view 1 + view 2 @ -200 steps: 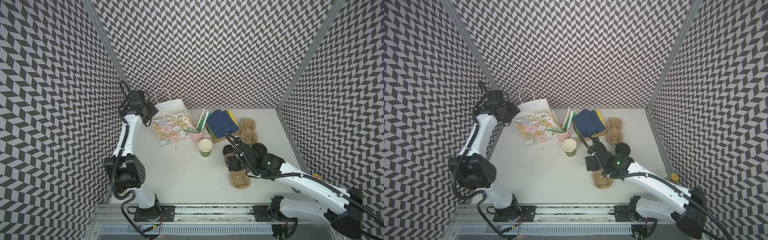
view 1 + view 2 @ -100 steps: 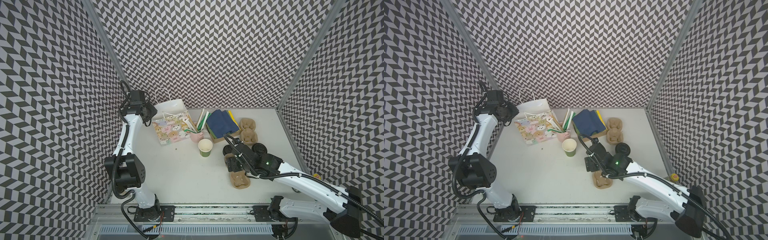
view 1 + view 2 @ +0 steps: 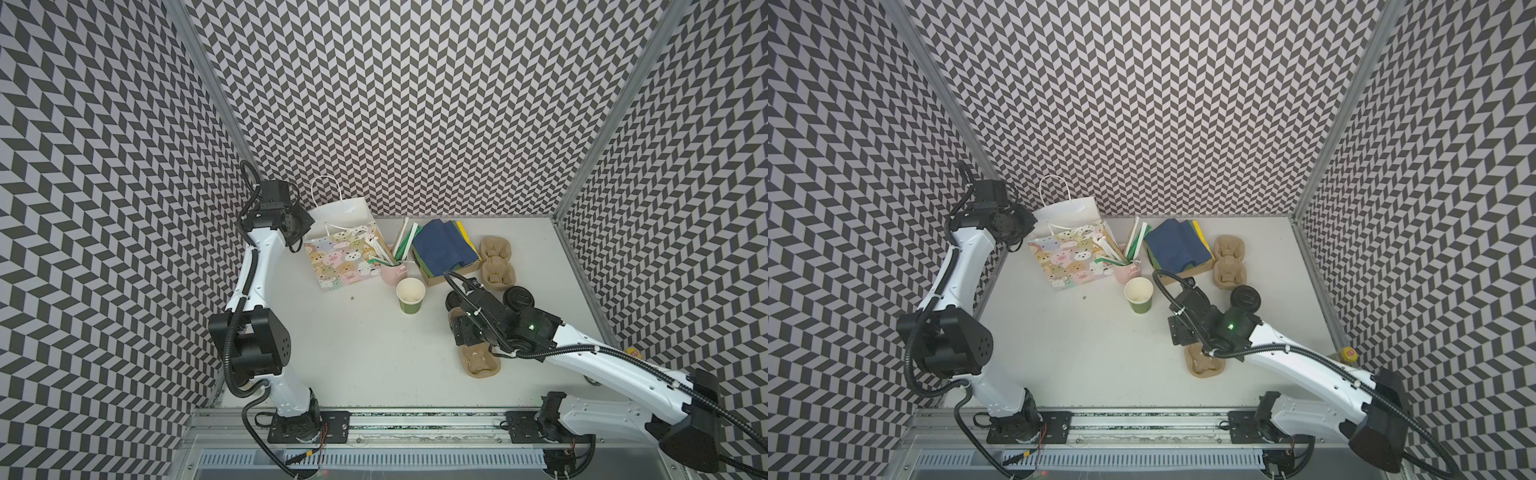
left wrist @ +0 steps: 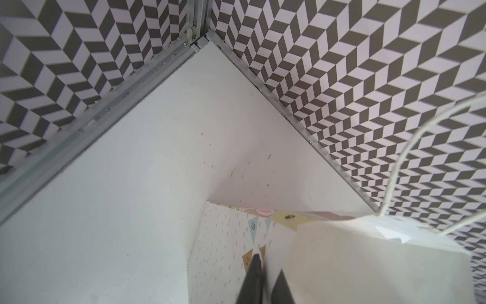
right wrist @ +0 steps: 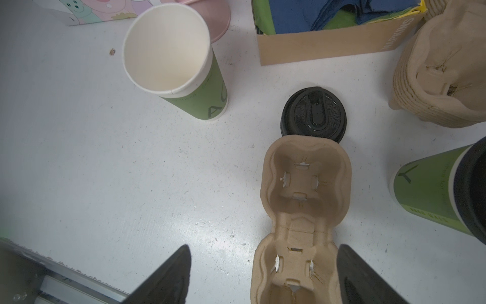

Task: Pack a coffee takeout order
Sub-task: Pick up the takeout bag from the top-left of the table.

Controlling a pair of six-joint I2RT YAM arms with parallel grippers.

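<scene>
An open green paper cup (image 3: 410,296) (image 5: 178,65), white inside, stands upright mid-table. A loose black lid (image 5: 313,115) lies between it and a tan cup carrier (image 3: 480,363) (image 5: 305,189). My right gripper (image 3: 467,336) (image 5: 265,276) hovers open over the carrier's near end, one finger on each side, not touching. Dark blue napkins (image 3: 444,247) lie in a cardboard box. My left gripper (image 3: 302,224) (image 4: 268,279) is shut on the left rim of the animal-print gift bag (image 3: 345,257) (image 4: 342,263) at the back left.
A second green cup with a black lid on (image 5: 434,189) (image 3: 518,298) stands right of the carrier. A stack of carriers (image 3: 496,262) sits beside the napkin box. A pink cup of straws (image 3: 392,272) stands by the bag. Patterned walls close in on three sides.
My left gripper has closed on the bag's rim. The right arm has hardly moved and its jaws stay wide.
</scene>
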